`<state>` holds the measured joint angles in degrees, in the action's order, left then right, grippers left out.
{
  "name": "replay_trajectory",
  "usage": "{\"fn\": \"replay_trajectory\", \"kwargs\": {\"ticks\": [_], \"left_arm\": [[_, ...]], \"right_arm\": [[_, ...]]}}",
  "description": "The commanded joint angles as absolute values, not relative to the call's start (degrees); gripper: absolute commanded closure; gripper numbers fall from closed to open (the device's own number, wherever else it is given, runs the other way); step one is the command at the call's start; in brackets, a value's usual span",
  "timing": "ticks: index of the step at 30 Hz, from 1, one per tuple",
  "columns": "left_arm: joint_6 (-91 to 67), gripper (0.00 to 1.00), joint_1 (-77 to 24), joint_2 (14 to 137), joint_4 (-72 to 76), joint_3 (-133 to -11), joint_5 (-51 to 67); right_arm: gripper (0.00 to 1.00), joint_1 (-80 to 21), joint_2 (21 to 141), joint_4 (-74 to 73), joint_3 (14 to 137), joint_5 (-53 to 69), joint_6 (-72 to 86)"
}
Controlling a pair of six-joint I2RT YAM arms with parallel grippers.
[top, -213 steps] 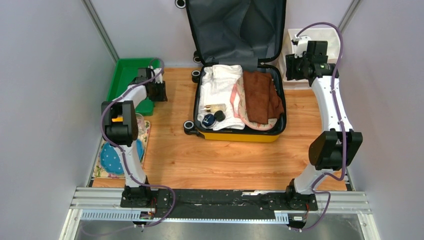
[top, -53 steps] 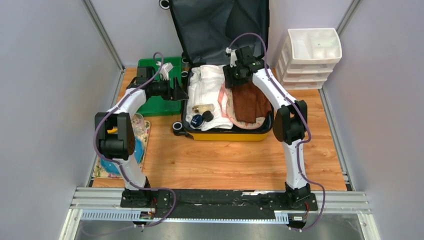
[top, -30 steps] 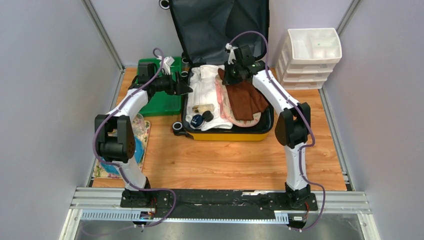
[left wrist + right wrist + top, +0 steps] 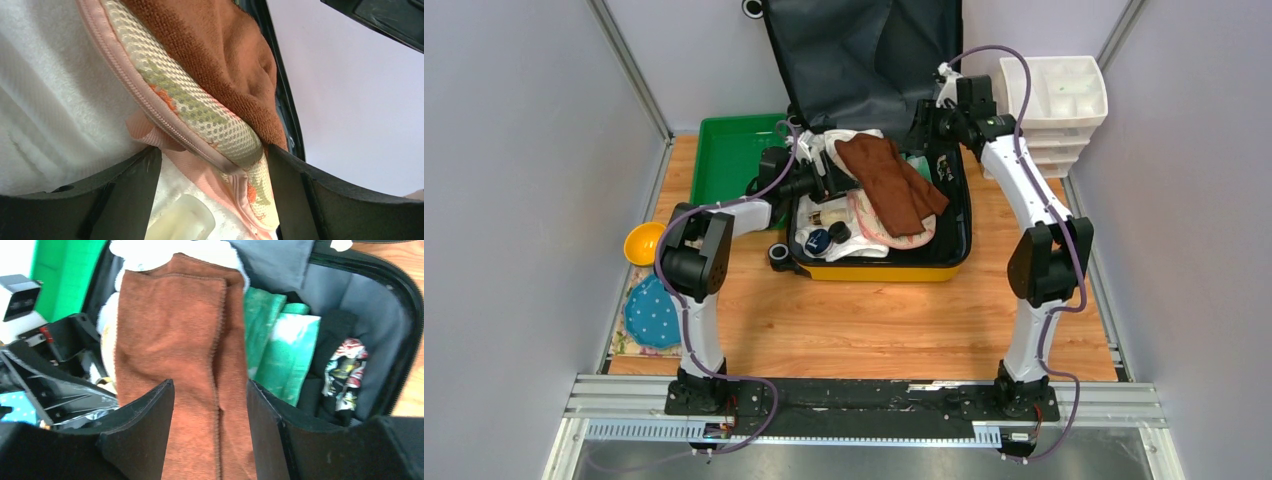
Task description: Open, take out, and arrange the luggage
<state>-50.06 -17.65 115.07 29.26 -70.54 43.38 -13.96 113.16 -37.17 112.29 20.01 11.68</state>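
The yellow luggage [image 4: 884, 272] sits open at 12 o'clock (lid up). The left gripper [image 4: 212, 155] is wide open around the edge of the pink mesh pouch [image 4: 200, 110]. The right gripper [image 4: 209, 385], at 1 o'clock, is open over the brown towel [image 4: 175, 330], holding nothing.

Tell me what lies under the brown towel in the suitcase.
The brown towel drapes over a pink-trimmed mesh pouch and white towel; green cloth shows beside it. Its middle hides anything else below.

Far left: green tray [image 4: 722, 162] on wooden worktop [image 4: 874, 320]. Far right: white drawer unit [image 4: 1064, 98]. Near left edge: yellow bowl [image 4: 642, 243], blue polka-dot piece [image 4: 652, 312] lying on floral mat [image 4: 624, 346].
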Motion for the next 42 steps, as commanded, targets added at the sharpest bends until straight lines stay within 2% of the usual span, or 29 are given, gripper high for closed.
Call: {"fn": "replay_trajectory", "kwargs": {"ticks": [1, 5, 10, 13, 17, 24, 26, 29, 30, 32, 33, 36, 42], "left_arm": [[-47.03, 0.15, -17.41, 111.28, 29.62, -69.62, 40.70], [-45.17, 0.14, -17.05, 110.65, 24.62, -70.13, 41.65], [-51.23, 0.13, -18.54, 111.97, 32.42, -68.90, 42.63], [-53.43, 0.13, -19.51, 113.20, 35.15, -69.79, 42.28], [-56.95, 0.13, -19.86, 115.48, 39.63, -71.54, 42.19], [-54.77, 0.13, -21.53, 118.65, 35.87, -77.59, 40.78], [-52.92, 0.17, -22.23, 119.09, 32.98, -78.83, 38.86], [-50.19, 0.31, -22.41, 119.01, 29.72, -81.03, 37.01], [-49.49, 0.44, -22.33, 118.74, 29.27, -81.38, 36.65], [-48.26, 0.58, -22.32, 118.22, 27.09, -81.91, 35.86], [-47.12, 0.77, -22.24, 118.13, 26.55, -82.44, 35.86], [-47.02, 1.00, -21.98, 117.51, 24.96, -83.06, 36.38], [-52.73, 1.00, -19.08, 115.49, 29.35, -81.91, 40.34]], "right_arm": [[0.41, -13.62, 113.90, -37.71, 111.88, 18.72, 6.16], [0.40, -13.62, 117.77, -37.79, 115.39, 19.86, 6.32], [0.41, -13.62, 119.97, -38.49, 115.32, 22.14, 6.15], [0.48, -13.71, 120.06, -38.67, 113.21, 24.16, 6.59], [0.65, -14.32, 119.53, -39.55, 110.92, 27.76, 6.94], [0.72, -16.70, 118.04, -39.99, 109.25, 28.57, 7.29], [0.73, -16.87, 117.95, -39.99, 109.34, 28.65, 7.56], [0.73, -16.88, 117.69, -40.25, 109.77, 27.95, 7.38], [0.73, -16.79, 117.34, -40.25, 109.86, 27.95, 7.30], [0.73, -16.79, 116.98, -40.08, 110.04, 28.12, 7.12], [0.73, -16.79, 116.81, -40.17, 110.13, 28.12, 7.12], [0.67, -16.53, 115.67, -40.17, 111.00, 27.77, 7.03], [0.38, -14.42, 113.21, -40.08, 113.73, 25.84, 7.38]]}}
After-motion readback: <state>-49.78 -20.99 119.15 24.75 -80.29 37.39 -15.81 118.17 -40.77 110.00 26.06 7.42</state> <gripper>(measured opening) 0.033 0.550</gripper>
